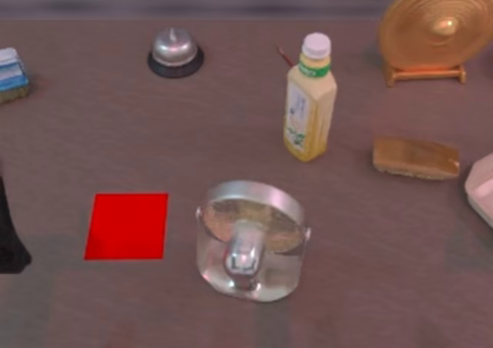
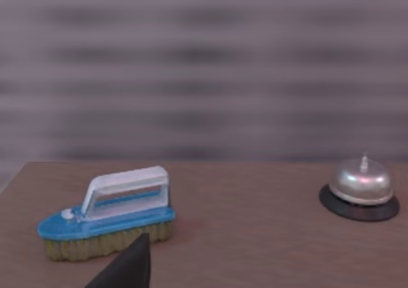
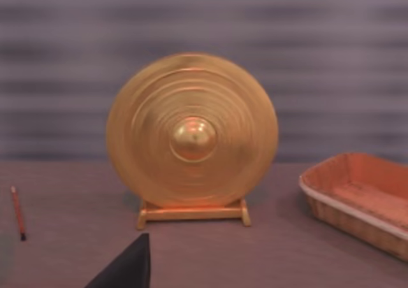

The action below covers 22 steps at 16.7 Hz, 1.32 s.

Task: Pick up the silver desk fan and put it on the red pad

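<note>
The silver desk fan point(image 1: 250, 236) stands near the table's front middle, with its chrome ring, tan disc face and glossy base. The red pad point(image 1: 127, 225) lies flat just left of it, a small gap between them. My left arm point(image 1: 9, 236) is parked at the left edge, well left of the pad. One dark finger point(image 2: 131, 269) of its open gripper shows in the left wrist view, holding nothing. The right arm is outside the top view. Its wrist view shows one dark finger point(image 3: 131, 266) of its open gripper, also holding nothing. Neither wrist view shows the fan or pad.
At the back stand a silver bell point(image 1: 176, 51), a yellow bottle point(image 1: 310, 102) and a golden ribbed disc point(image 1: 437, 26). A blue brush point(image 1: 11, 75) lies at the far left. At the right are a brown block point(image 1: 416, 157) and a basket point(image 1: 481, 188). A thin red pencil point(image 3: 18, 211) lies near the disc.
</note>
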Each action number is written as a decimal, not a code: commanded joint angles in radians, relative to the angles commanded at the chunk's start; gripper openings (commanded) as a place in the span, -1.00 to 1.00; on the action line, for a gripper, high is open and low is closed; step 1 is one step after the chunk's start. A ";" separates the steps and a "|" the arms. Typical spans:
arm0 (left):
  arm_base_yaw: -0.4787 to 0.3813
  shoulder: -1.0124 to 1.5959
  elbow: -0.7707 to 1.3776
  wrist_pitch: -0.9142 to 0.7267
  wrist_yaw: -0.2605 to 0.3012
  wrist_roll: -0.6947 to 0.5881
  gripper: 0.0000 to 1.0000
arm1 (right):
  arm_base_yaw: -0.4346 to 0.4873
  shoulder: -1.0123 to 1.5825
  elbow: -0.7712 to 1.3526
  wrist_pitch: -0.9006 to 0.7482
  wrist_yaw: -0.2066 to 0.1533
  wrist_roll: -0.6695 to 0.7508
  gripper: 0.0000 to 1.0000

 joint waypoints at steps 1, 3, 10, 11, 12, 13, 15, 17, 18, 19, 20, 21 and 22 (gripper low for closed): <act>0.000 0.000 0.000 0.000 0.000 0.000 1.00 | 0.000 0.000 0.000 0.000 0.000 0.000 1.00; -0.005 0.010 0.006 -0.010 0.001 0.007 1.00 | 0.000 0.000 0.000 0.000 0.000 0.000 1.00; -0.135 0.339 0.255 -0.285 0.030 0.203 1.00 | 0.000 0.000 0.000 0.000 0.000 0.000 1.00; -0.163 0.413 0.319 -0.343 0.035 0.246 1.00 | 0.000 0.000 0.000 0.000 0.000 0.000 1.00; -0.193 0.491 0.388 -0.402 0.040 0.290 1.00 | 0.000 0.000 0.000 0.000 0.000 0.000 1.00; -0.224 0.572 0.463 -0.462 0.045 0.335 1.00 | 0.000 0.000 0.000 0.000 0.000 0.000 1.00; -0.290 0.740 0.626 -0.585 0.053 0.429 1.00 | 0.000 0.000 0.000 0.000 0.000 0.000 1.00; -0.358 0.914 0.804 -0.708 0.059 0.524 1.00 | 0.000 0.000 0.000 0.000 0.000 0.000 1.00; -0.392 1.003 0.895 -0.768 0.060 0.572 1.00 | 0.000 0.000 0.000 0.000 0.000 0.000 1.00; -0.426 1.091 0.987 -0.827 0.060 0.618 1.00 | 0.000 0.000 0.000 0.000 0.000 0.000 1.00; -0.459 1.179 1.079 -0.885 0.059 0.664 1.00 | 0.000 0.000 0.000 0.000 0.000 0.000 1.00; -0.492 1.266 1.170 -0.942 0.057 0.708 1.00 | 0.000 0.000 0.000 0.000 0.000 0.000 1.00; -0.524 1.352 1.259 -0.997 0.054 0.750 1.00 | 0.000 0.000 0.000 0.000 0.000 0.000 1.00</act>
